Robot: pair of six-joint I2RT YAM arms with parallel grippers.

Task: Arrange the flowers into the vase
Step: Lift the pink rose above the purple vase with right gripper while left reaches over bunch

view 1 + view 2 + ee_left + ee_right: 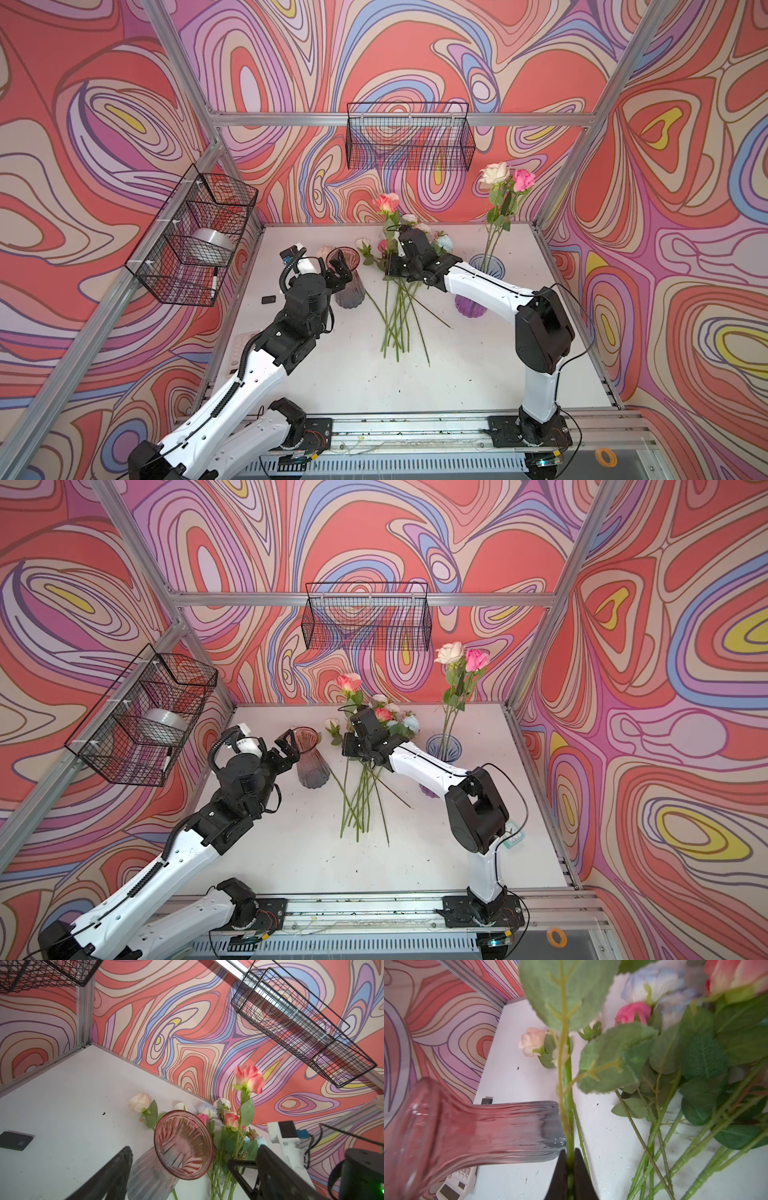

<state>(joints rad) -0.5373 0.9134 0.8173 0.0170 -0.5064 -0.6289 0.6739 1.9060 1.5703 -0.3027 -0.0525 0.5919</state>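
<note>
My right gripper [570, 1153] is shut on the green stem [568, 1109] of a coral rose [386, 202], lifted upright above the pile of flowers [400, 309] lying mid-table. The pink ribbed glass vase [345, 282] stands just left of that stem and holds nothing. My left gripper [340, 271] is open, its fingers [116, 1169] spread on either side of the vase's neck without touching it. A cream rose [139, 1102] lies behind the pink vase. At the right, a purple-blue vase [484, 270] holds a white rose [494, 172] and a pink rose [523, 178].
A wire basket [409, 137] hangs on the back wall. Another wire basket [195, 237] on the left wall holds a tape roll [210, 245]. A small black card [269, 299] and a calculator [454, 1184] lie on the table's left side. My right arm [482, 282] crosses in front of the purple-blue vase.
</note>
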